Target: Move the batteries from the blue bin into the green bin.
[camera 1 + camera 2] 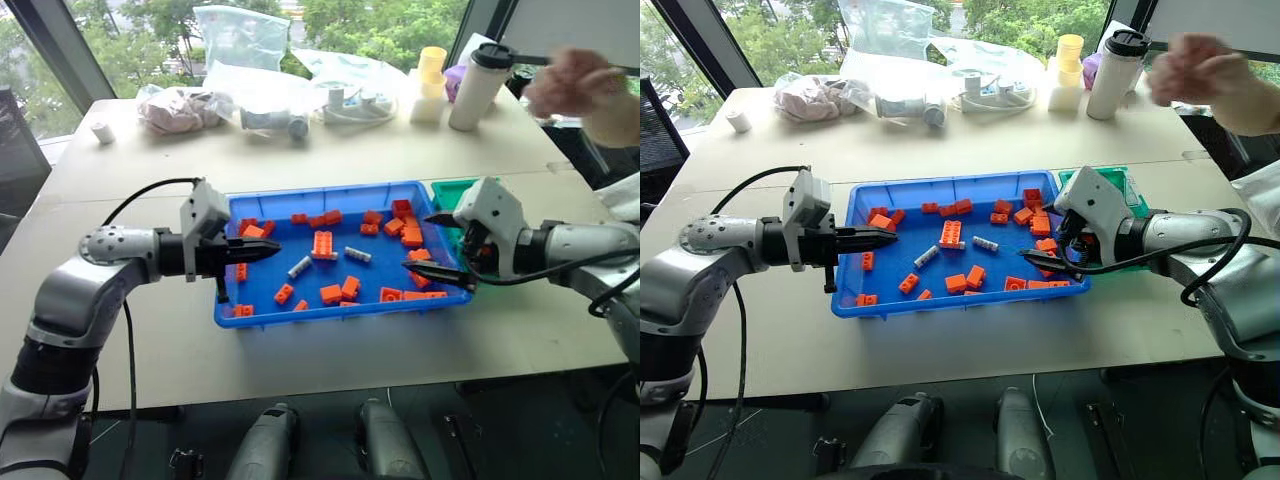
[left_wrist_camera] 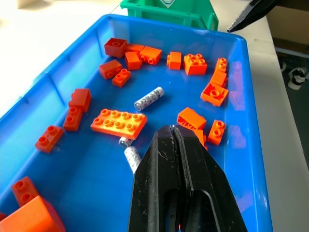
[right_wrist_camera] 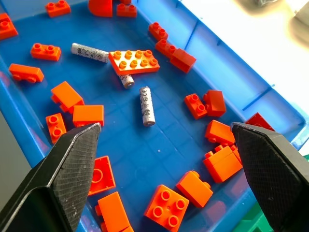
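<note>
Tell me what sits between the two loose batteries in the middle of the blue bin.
In the right wrist view, a flat orange eight-stud brick lies between the batteries, with a third battery partly tucked under it.

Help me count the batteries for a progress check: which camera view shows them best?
The right wrist view: three batteries lie unobstructed on the blue bin floor, one partly under a flat orange brick. The left wrist view shows three, one partly behind the left gripper. The eye views show them small.
</note>
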### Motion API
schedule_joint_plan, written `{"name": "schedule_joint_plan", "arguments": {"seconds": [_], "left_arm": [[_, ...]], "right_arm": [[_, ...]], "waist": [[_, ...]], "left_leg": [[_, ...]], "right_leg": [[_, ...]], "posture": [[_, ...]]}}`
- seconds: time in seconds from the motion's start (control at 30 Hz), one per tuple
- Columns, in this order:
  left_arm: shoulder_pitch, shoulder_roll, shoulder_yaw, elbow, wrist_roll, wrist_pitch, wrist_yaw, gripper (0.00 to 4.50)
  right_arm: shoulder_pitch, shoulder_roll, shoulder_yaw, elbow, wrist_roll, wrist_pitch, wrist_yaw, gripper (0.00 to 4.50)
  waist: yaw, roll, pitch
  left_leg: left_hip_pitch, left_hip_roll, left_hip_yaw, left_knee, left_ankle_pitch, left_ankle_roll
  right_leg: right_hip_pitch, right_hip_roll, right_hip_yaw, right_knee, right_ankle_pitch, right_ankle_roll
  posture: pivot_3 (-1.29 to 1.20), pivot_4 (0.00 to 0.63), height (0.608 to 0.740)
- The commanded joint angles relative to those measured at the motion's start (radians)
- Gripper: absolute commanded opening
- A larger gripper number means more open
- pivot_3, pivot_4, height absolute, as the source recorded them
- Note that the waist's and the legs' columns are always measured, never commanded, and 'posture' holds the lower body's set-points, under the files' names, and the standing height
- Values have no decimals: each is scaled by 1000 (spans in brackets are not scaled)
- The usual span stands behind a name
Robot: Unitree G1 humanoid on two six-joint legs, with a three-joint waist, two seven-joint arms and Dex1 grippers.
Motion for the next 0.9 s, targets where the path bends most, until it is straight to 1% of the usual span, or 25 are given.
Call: {"name": "schedule_joint_plan", "arguments": {"seconds": [0.03,0.53,0.7,0.9], "left_arm": [[1,8,30,-12,-4,-26,-9,0],[18,33,42,3,10,-52,-19,0],[11,31,32,7,10,-62,-18,0],[-2,23,26,32,25,-84,-12,0]], "right_arm": [[-32,1,10,-28,-8,-25,7,4457],[-104,25,137,18,-64,-89,61,4457],[-156,36,200,62,-111,-140,109,4457],[-242,82,306,139,-202,-238,176,4457]], "waist": [[3,0,0],[0,0,0],[0,0,0],[-1,0,0]], "left_leg": [[0,0,0,0,0,0],[0,0,0,0,0,0],[0,0,0,0,0,0],[0,0,0,0,0,0]], "right_leg": [[0,0,0,0,0,0],[0,0,0,0,0,0],[0,0,0,0,0,0],[0,0,0,0,0,0]], "posture": [[0,150,740],[0,150,740],[0,150,740],[0,150,740]]}}
